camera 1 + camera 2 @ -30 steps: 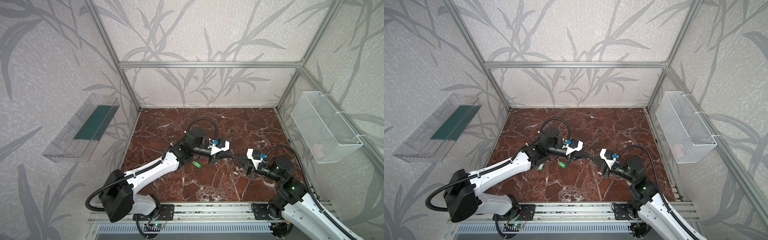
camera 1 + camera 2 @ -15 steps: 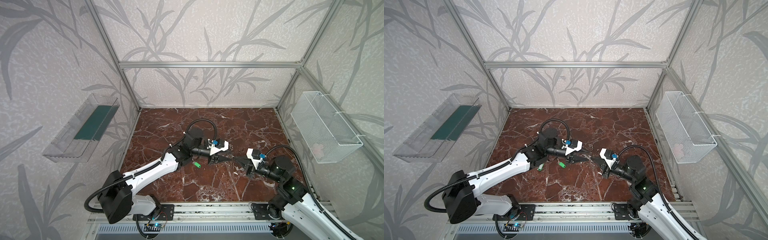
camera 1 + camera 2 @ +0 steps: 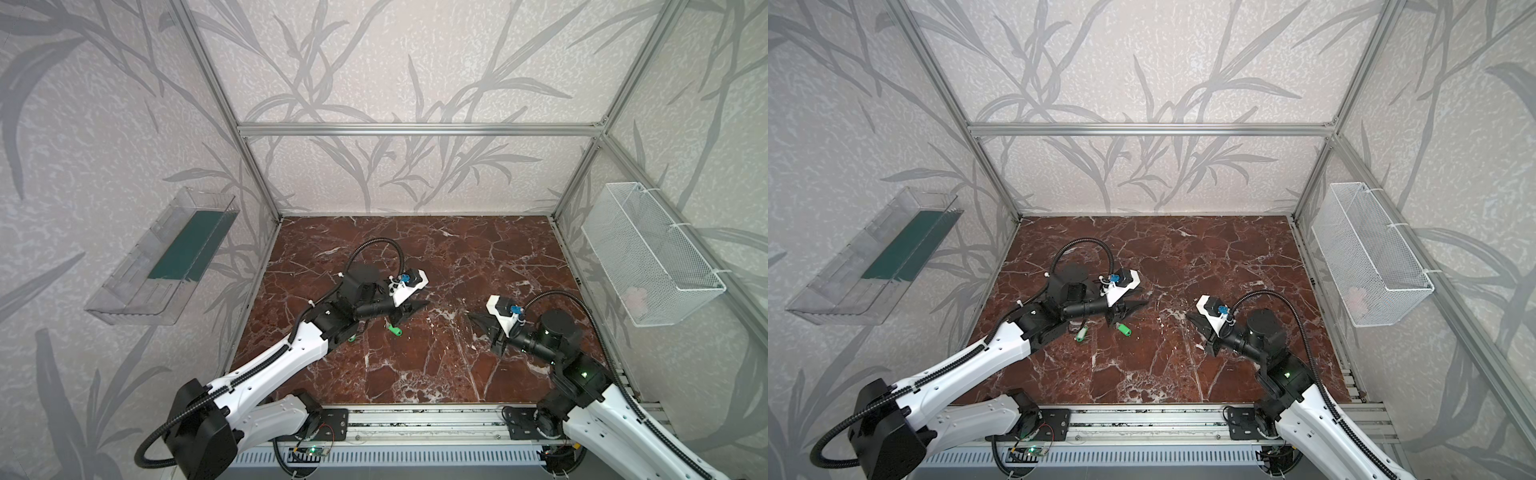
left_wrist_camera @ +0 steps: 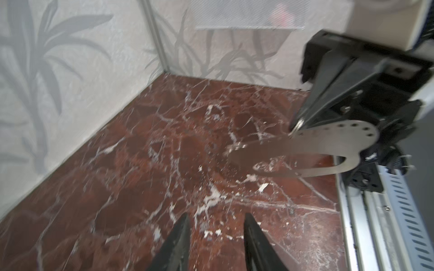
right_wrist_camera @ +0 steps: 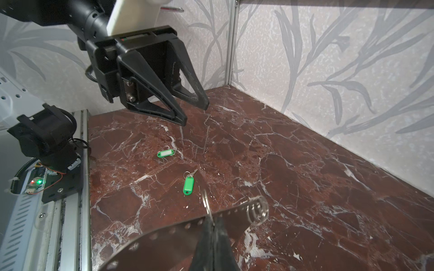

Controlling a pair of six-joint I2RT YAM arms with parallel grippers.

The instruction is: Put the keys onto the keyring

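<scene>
Left gripper (image 5: 195, 112): fingers apart, nothing between them, hanging above the marble floor (image 3: 415, 374). Seen whole only in the right wrist view, with both black fingers spread and daylight between the tips. In the left wrist view just the two fingertips (image 4: 180, 237) at the frame edge, parted, bare floor between. In both top views a dark wedge at the arm's end (image 3: 409, 309), gap not readable.

Right gripper (image 5: 212, 225): fingers pressed together on the keyring (image 5: 164, 237), clamped at a wire split ring that stands up at the plate's edge. Clearest in the right wrist view, where the grey perforated plate curves under the closed tips and a coil of wire loops rises just beside them. From the left wrist view, the same plate (image 4: 317, 143) seen side-on, held out level above the floor, with its row of small holes, its long cutout and the black fingers closed at its upper edge. In the top views hardly to be made out, lost against the dark gripper (image 3: 1200, 322).

Keys: two green tags lying on the floor, apart from each other, below the left gripper. One (image 5: 166, 153) label side up, nearer the left arm's base; the other (image 5: 188, 184) with a small metal ring and key at its end, nearer the keyring. Neither touched by a gripper. In a top view, both as green specks (image 3: 1081, 334) (image 3: 1124, 330); in the other eye, one half hidden by the left arm. Not in the left wrist view.
</scene>
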